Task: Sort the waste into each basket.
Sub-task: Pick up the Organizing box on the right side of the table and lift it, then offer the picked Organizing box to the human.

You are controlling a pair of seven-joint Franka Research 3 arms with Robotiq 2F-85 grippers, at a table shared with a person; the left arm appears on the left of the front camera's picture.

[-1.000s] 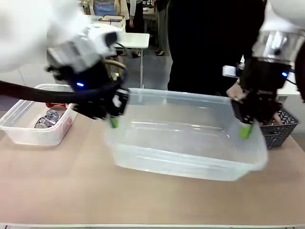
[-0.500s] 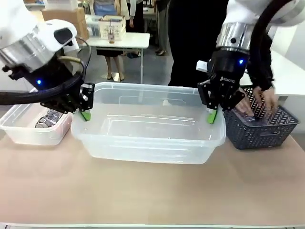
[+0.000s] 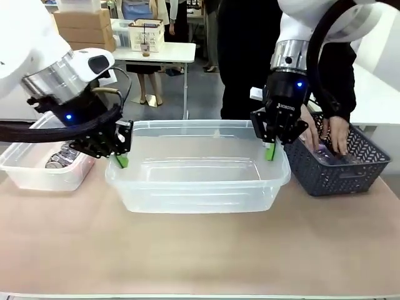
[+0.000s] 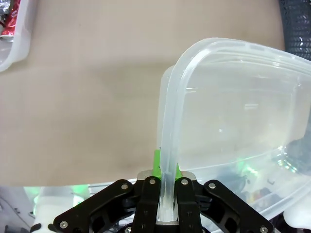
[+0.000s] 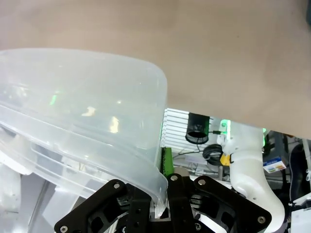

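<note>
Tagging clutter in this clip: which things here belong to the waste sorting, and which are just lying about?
Belongs to the job:
- large clear tub, gripped at its end rims by the left hand and right hand
- small clear tub holding cans
- dark grey lattice basket, with a person's hands in it

Lying about:
- far white table
- cardboard boxes

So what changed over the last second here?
Both arms carried the big clear tub toward the robot's left, to mid-table; the left gripper and right gripper stay clamped on its end rims. The small tub with cans and the grey basket stayed put.
</note>
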